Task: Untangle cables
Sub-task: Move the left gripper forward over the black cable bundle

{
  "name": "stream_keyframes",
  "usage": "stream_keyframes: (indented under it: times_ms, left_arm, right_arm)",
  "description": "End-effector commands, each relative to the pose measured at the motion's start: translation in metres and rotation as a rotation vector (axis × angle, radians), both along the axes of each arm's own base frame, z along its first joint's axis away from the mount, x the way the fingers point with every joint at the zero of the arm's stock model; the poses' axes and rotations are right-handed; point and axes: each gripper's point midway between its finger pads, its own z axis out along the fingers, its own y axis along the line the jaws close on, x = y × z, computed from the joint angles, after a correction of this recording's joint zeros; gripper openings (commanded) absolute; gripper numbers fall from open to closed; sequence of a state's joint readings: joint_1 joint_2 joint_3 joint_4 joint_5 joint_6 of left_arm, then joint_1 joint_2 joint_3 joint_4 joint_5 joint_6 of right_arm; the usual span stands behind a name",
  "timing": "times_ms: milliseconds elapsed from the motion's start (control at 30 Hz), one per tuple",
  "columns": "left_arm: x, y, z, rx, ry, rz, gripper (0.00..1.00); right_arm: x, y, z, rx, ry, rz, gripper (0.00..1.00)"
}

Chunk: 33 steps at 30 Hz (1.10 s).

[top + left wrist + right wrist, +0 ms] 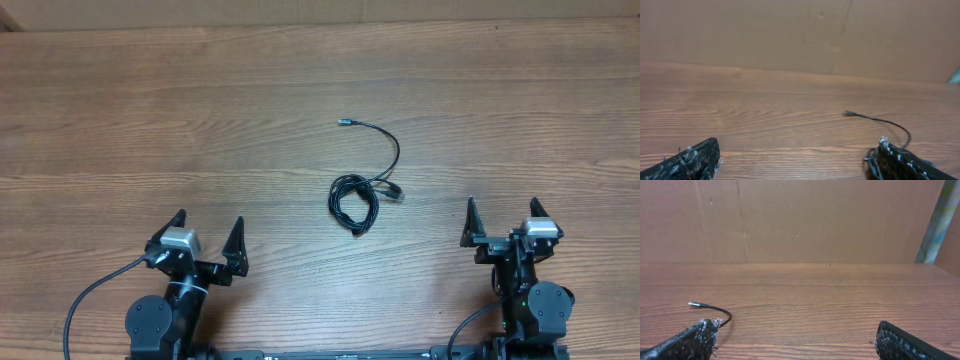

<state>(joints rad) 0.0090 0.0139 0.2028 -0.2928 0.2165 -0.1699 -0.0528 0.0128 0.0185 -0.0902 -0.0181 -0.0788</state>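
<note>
The cables (353, 200) come first on my overhead feed: a small, tight black coil lying on the wood-grained table (150, 100), about halfway between its far edge and the edge where the arms are based. Across the width, the coil lies roughly level with the gap between the two arms. One strand leaves the coil on its right side, arcs up toward the far edge and ends in a silvery-tipped plug (343, 122) pointing left. A second short end (397, 197) pokes out just right of the coil. I can't tell from here how the loops cross inside the bundle.

Both grippers are well apart from the cables. The left gripper (209, 221) sits close to the arms' edge, down and to the left of the coil, with its two fingers spread wide and gripping nothing. The right gripper (502, 206) sits down and to the right of the coil, spread just as wide and likewise gripping nothing.

On the left wrist camera, the arcing strand (885, 121) lies flat on the wood just beyond the right-hand finger (900, 161). On the right wrist camera, the plug tip (693, 304) shows just beyond the left-hand finger (687, 342). A brown cardboard wall (815, 220) stands along the table's far edge.
</note>
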Motion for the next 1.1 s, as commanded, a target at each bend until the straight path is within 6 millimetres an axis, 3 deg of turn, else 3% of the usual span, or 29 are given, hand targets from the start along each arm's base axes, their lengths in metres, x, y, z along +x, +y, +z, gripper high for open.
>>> stream_keyframes:
  times_ms: [0,433,700,900,1067]
  left_arm:
    - [-0.006,-0.011,0.017,-0.042,-0.029,-0.062,1.00]
    - [-0.006,-0.012,0.025,-0.047,0.102,-0.065,1.00]
    - [0.001,-0.028,0.036,-0.083,0.319,-0.160,1.00]
    - [0.003,-0.027,0.023,-0.106,0.592,-0.143,0.99]
    - [0.006,-0.043,0.001,-0.169,0.749,-0.231,0.99]
  right_arm:
    - [0.000,-0.004,-0.001,-0.002,-0.005,-0.018,1.00]
    - [0.000,-0.004,-0.001,-0.002,-0.005,-0.018,1.00]
    - [0.000,-0.004,-0.002,-0.002,-0.005,-0.018,1.00]
    - [0.000,-0.004,-0.001,-0.002,-0.005,-0.018,1.00]
    - [0.000,-0.004,-0.001,-0.002,-0.005,-0.018,1.00]
